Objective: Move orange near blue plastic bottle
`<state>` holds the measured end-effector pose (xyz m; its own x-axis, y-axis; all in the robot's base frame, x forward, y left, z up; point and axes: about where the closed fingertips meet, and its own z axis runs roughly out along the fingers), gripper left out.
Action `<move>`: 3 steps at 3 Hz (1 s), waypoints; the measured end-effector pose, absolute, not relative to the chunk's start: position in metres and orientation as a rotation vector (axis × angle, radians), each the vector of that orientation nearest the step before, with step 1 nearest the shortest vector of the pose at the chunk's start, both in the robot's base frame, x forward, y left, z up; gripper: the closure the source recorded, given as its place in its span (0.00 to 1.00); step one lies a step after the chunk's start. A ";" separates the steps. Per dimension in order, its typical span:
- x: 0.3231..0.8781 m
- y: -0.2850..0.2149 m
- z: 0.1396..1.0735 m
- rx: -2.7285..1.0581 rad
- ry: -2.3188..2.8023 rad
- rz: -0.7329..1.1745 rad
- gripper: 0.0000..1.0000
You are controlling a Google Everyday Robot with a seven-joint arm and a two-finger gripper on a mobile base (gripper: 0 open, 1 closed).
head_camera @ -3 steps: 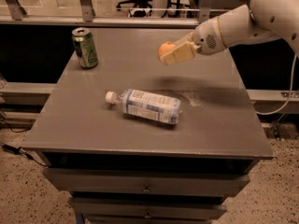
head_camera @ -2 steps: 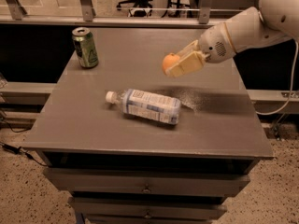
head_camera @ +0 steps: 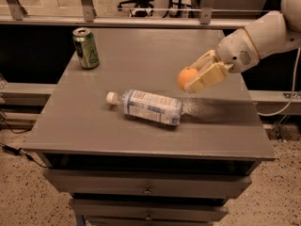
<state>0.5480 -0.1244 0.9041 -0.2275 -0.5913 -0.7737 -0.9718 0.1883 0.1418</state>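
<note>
Over the right half of the table point(head_camera: 141, 55), your gripper point(head_camera: 195, 76) hangs in the air, off the surface, reaching in from the right on the white arm point(head_camera: 263, 34). Its two tan fingers point(head_camera: 211, 74) are closed down to the width of the orange point(head_camera: 186, 78) and clamp it between them, one above and behind, one below and in front. The fruit sits at the fingertips and pokes out toward the left. Nothing else touches the hand. You have the orange held above the tabletop, near the blue plastic bottle point(head_camera: 149, 108) but apart from it, up and to the right of the bottle's base end. The bottle lies on its side near the middle of the table, white cap point(head_camera: 111, 98) pointing left, label facing up. A soft shadow point(head_camera: 214, 108) falls on the grey top just right of the bottle, beneath the hand. Well apart at the back left corner a green can point(head_camera: 86, 48) stands upright. Below the tabletop you can see drawer fronts point(head_camera: 148, 188).
</note>
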 end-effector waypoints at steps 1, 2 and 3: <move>0.538 -0.143 0.899 -1.501 1.894 0.891 1.00; 0.531 -0.160 0.891 -1.519 1.870 0.922 1.00; 0.523 -0.154 0.878 -1.550 1.821 0.941 1.00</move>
<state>0.5228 -0.1544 0.8783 -0.1710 -0.5886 -0.7901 -0.9850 0.0832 0.1512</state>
